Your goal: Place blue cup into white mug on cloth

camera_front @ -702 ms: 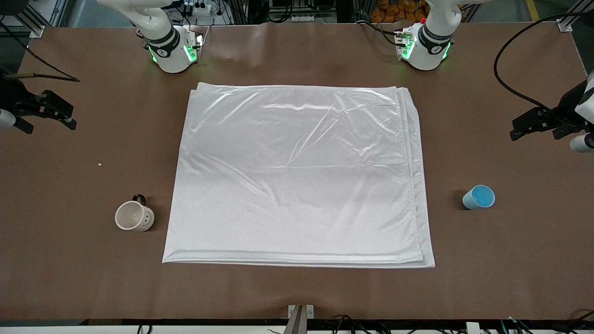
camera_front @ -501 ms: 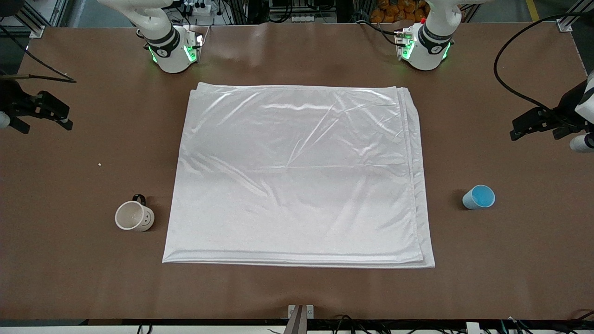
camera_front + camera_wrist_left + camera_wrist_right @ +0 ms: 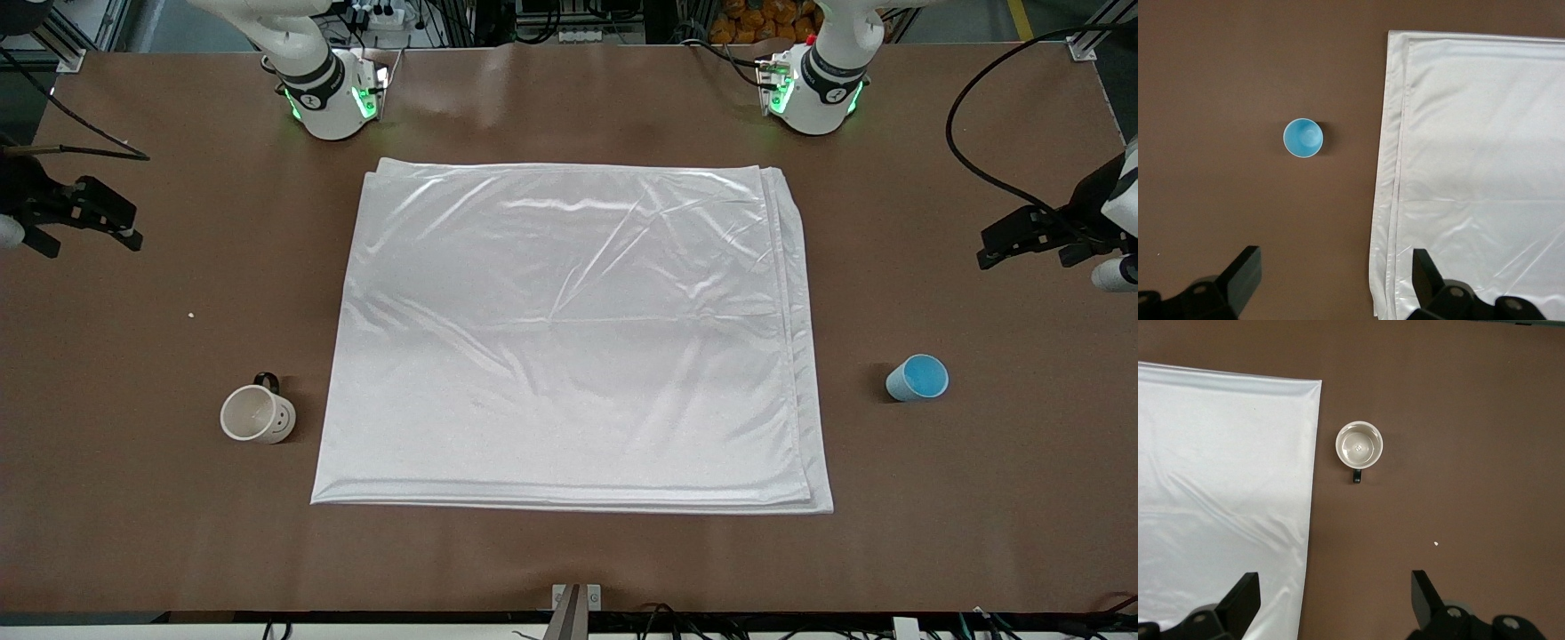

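Hovering wide open, empty: left gripper (image 3: 1022, 238) over bare table (image 3: 978, 551) at left arm's end; right gripper (image 3: 93, 213) likewise at right arm's end. Blue cup (image 3: 917, 378) upright near left-end edge, apart from cloth (image 3: 569, 338). White mug (image 3: 257, 414) upright just beside cloth's right-arm-end edge (not on it yet). Likely risks: tapered cup slipping or tipping under off-centre pinch; slick cloth creasing, sliding under mug.

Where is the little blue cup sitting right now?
In the front view the blue cup stands upright on the bare brown table, apart from the cloth, toward the left arm's end.
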`<state>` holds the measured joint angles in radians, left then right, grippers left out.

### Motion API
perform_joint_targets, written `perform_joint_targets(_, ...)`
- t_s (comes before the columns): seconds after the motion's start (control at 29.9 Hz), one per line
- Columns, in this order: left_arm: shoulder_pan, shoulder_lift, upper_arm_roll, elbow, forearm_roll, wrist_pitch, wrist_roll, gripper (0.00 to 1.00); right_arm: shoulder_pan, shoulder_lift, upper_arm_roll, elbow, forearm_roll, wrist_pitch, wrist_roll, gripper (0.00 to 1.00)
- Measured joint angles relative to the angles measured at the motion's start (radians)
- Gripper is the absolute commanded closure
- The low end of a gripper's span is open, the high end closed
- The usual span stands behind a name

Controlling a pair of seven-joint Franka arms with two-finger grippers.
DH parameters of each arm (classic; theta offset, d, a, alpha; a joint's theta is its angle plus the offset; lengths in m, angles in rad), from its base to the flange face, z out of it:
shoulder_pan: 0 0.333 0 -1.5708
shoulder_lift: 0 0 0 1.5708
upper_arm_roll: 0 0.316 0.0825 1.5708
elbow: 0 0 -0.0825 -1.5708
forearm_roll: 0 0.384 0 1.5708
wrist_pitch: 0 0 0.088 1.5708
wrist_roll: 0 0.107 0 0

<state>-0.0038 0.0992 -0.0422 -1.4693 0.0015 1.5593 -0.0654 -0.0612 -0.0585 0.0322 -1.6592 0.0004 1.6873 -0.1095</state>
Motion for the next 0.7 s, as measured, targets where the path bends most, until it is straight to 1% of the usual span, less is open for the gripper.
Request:
perform_joint_targets(0.47, 0.005, 0.072, 0.008, -0.009, 0.0, 0.001, 0.0, 0.0, -0.007, 0.009, 0.0, 0.0, 0.0, 0.0, 0.0, 0.0)
perform_joint_targets(0.7, 0.01, 0.116, 0.01, -0.009, 0.013, 0.003, 0.0, 0.0, -0.014, 0.018, -0.011, 0.0, 0.0, 0.001, 0.0, 0.0)
